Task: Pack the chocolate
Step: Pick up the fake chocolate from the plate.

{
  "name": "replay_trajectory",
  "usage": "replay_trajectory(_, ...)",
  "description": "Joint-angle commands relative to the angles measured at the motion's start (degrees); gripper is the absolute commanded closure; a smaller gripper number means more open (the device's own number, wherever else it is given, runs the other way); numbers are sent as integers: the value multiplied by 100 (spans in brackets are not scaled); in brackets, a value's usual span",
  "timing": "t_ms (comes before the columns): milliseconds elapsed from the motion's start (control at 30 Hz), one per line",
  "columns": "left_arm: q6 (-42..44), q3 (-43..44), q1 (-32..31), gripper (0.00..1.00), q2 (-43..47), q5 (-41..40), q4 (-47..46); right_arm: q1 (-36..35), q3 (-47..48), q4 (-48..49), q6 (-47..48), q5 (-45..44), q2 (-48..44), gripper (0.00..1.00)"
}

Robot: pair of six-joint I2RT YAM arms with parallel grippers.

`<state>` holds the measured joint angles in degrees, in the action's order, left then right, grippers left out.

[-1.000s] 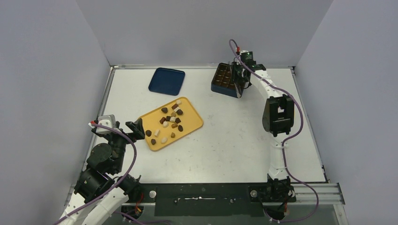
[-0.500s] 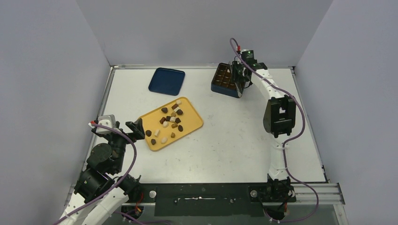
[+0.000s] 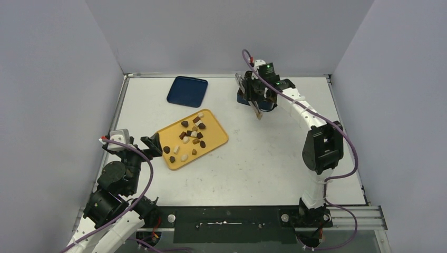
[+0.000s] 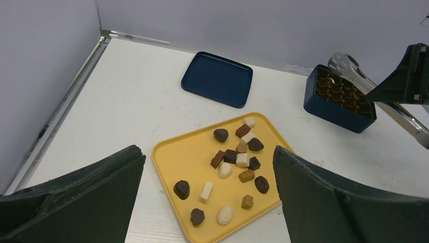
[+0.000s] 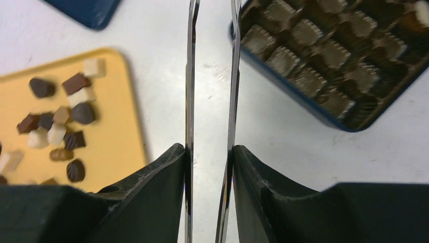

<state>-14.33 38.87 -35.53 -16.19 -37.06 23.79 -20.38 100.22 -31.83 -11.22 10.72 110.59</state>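
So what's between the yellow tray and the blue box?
Only bare table, seen from the right wrist; the tongs held by the right pincer hang over it.

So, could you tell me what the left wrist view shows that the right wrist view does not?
Only the left wrist view: the open left gripper, the whole dark blue lid and the back wall. Only the right wrist view: the two blades of the tongs clamped in the right gripper, and the ridges of the paper cups in the dark blue box. Both: the yellow tray, the chocolate on it, the box and the tongs.
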Motion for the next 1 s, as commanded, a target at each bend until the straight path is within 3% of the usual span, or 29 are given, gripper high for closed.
replay_trajectory(0,35,48,28,3,96,-96,-158,-402,-580,490,47,303,-688,63)
replay_trajectory(300,35,31,28,3,199,-190,-182,-1305,-1639,892,250,354,-1153,63)
replay_trajectory(967,25,24,29,3,194,-250,-161,-1802,-1737,598,926,984,-420,59)
